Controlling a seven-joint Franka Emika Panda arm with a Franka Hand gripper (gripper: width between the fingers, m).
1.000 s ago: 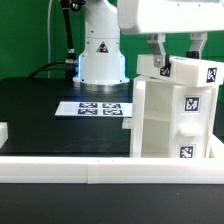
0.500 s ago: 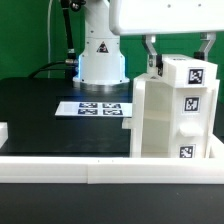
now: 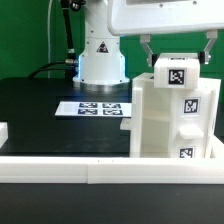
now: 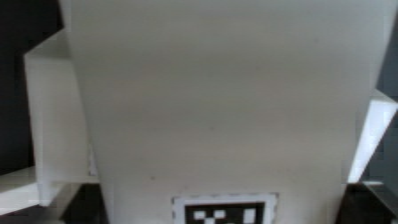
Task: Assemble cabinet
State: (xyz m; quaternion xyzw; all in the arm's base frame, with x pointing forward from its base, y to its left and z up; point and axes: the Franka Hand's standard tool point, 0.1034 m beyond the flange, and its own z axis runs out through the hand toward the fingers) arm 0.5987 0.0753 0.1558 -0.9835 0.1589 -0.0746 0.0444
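Note:
The cabinet body [image 3: 160, 118] stands upright on the black table at the exterior view's right, with square tags on its front edge. A white top piece [image 3: 178, 72] with tags on its front and top sits level on the body. My gripper [image 3: 176, 56] is straight above it. One finger [image 3: 146, 48] stands on each side of the piece, shut on it. In the wrist view the white piece [image 4: 214, 100] fills nearly the whole picture, with its top tag [image 4: 228, 210] at the edge. My fingertips are hidden there.
The marker board [image 3: 98, 108] lies flat on the table at the middle back. The arm's white base [image 3: 100, 55] stands behind it. A low white wall [image 3: 100, 170] runs along the front, and a small white part [image 3: 3, 130] shows at the left edge.
The top piece has turned with my gripper from askew to facing front, and its front tag now faces the exterior camera. The gripper body has turned in place.

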